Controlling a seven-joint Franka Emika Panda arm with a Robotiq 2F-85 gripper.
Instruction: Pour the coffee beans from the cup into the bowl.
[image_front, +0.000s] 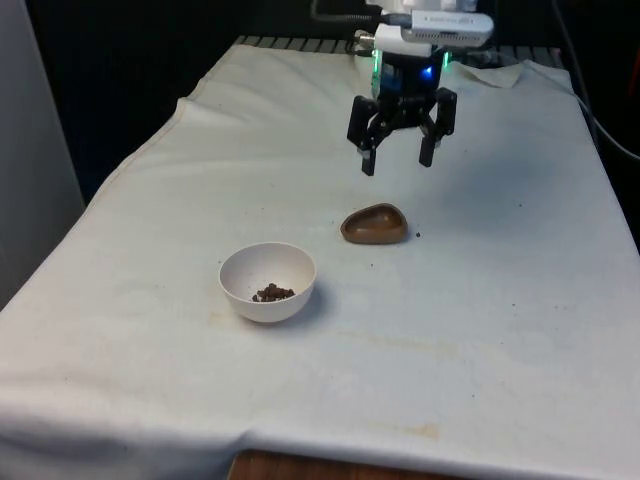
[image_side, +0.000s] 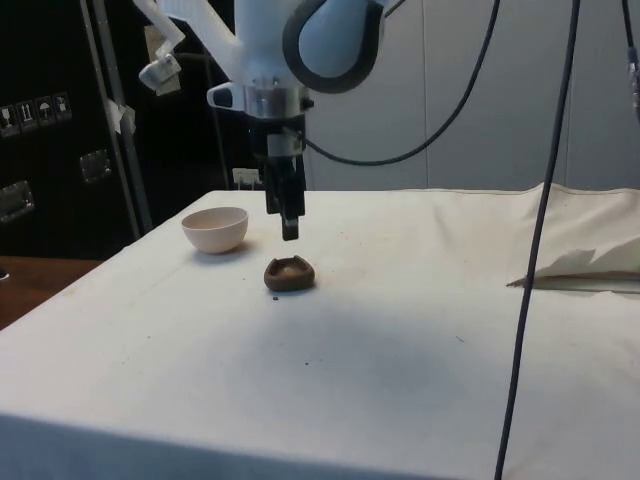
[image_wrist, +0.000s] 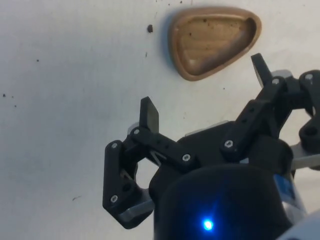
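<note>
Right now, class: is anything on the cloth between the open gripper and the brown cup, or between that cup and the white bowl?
Nothing visible. The gripper hangs above the empty cup; bare cloth separates cup and bowl, which holds beans.

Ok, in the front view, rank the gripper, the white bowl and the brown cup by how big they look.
1. Gripper, about level with the bowl; it hangs farther back, so this is unsure.
2. White bowl, close to the gripper in apparent size.
3. Brown cup, clearly smallest.
</note>
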